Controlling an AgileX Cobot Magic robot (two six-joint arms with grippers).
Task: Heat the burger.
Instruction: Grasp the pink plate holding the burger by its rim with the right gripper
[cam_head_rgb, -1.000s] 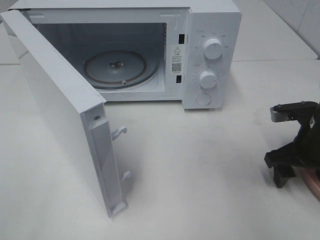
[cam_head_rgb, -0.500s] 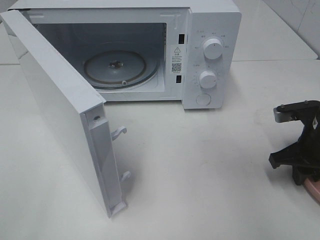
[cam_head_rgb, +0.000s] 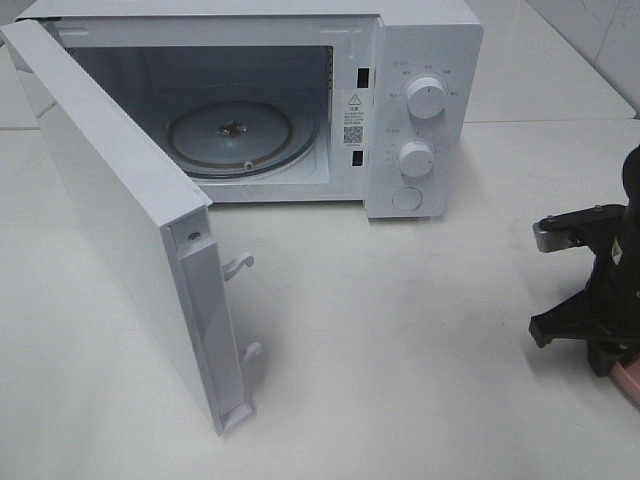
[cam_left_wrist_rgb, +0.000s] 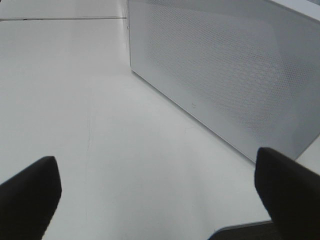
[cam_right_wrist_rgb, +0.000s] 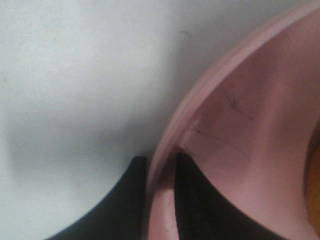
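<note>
1. Right arm (cam_head_rgb: 612, 270) sits at the far right of the white tabletop (cam_head_rgb: 420, 330), wrist angled down, with the black right gripper (cam_right_wrist_rgb: 160, 162) low.
2. Its jaws pinch the rim of the round pink plate (cam_right_wrist_rgb: 235, 130), one finger outside and one inside.
3. Burger (cam_right_wrist_rgb: 316, 190): I see only a golden sliver at the right wrist view's edge. It is on the plate, further in from the pinched rim and apart from the jaws.
4. Left gripper (cam_left_wrist_rgb: 157, 200): jaws spread wide, facing the open white microwave door (cam_left_wrist_rgb: 225, 75).

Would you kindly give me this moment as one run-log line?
microwave door: open | turntable: bare | left gripper: open | right gripper: pinching pink plate rim
</note>
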